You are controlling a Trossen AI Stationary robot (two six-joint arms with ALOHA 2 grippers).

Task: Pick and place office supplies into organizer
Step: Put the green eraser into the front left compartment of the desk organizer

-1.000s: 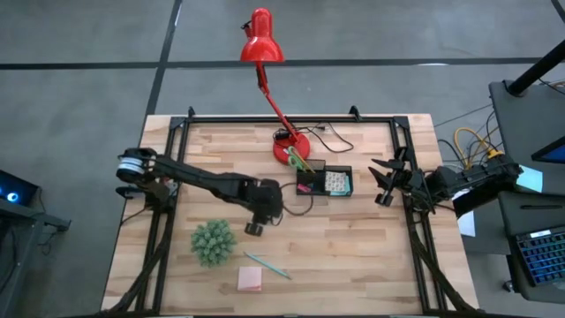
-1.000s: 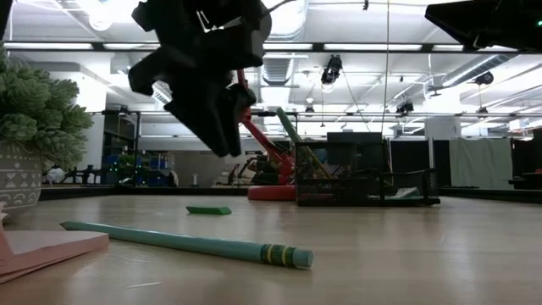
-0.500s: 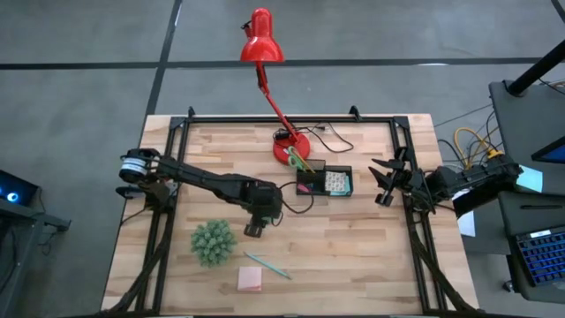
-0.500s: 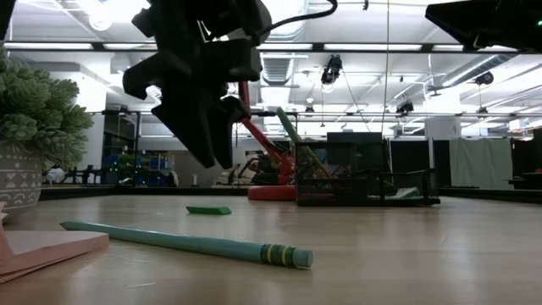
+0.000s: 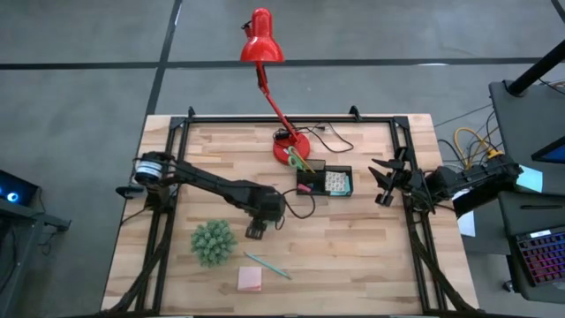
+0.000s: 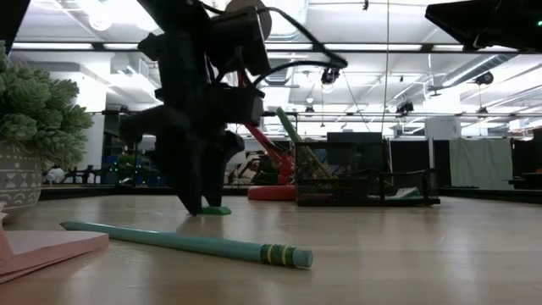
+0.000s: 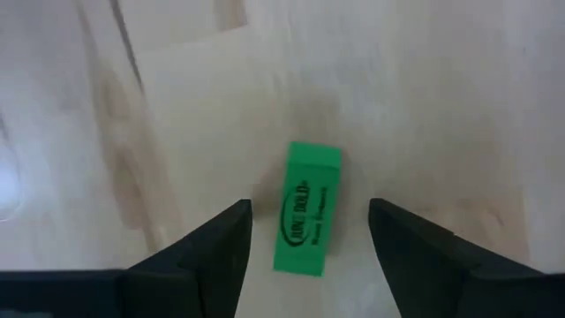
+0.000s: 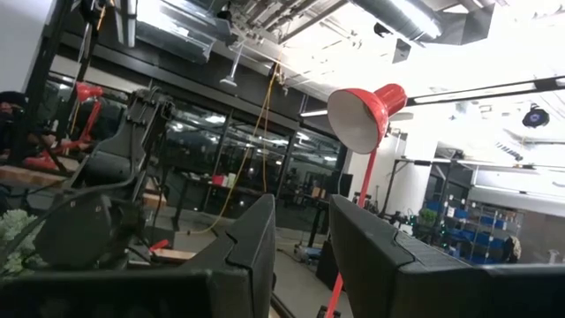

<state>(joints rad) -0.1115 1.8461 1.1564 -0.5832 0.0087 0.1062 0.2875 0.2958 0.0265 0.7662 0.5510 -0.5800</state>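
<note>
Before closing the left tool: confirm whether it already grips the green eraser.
No. The green eraser lies flat on the table between the left tool's open fingers, untouched.

Bright overhead room light — ceiling glare, backlit silhouettes, blurred close wrist view.

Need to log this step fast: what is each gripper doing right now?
Left gripper: open, fingers straddling the green eraser on the table, not gripping it.
Right gripper: fingers apart, holding nothing, parked at the table's right edge.
</note>
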